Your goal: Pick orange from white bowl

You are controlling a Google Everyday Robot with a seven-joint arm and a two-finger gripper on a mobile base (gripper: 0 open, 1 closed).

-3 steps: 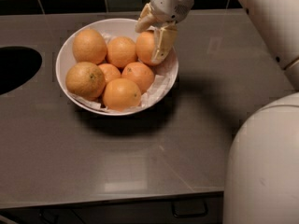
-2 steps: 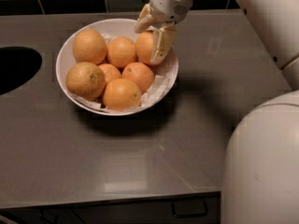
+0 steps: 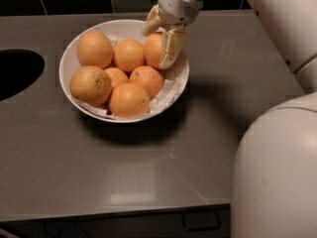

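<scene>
The white bowl (image 3: pixel 67 58), lined with crumpled white paper, stands on the grey counter at the back left and holds several oranges. The orange (image 3: pixel 153 44), smooth and deep orange, lies at the bowl's back right. My gripper (image 3: pixel 155 49) reaches down from above and straddles it. One finger (image 3: pixel 171 47) lies against its right side and the other finger (image 3: pixel 150 26) is clear of its upper back left. The orange still rests in the bowl, partly hidden by the fingers.
Two paler, bigger oranges (image 3: pixel 94 48) (image 3: pixel 90 85) lie at the bowl's left, with smaller ones in the middle and front. A dark round opening (image 3: pixel 15 73) is in the counter at far left. My white body (image 3: pixel 277 172) fills the lower right.
</scene>
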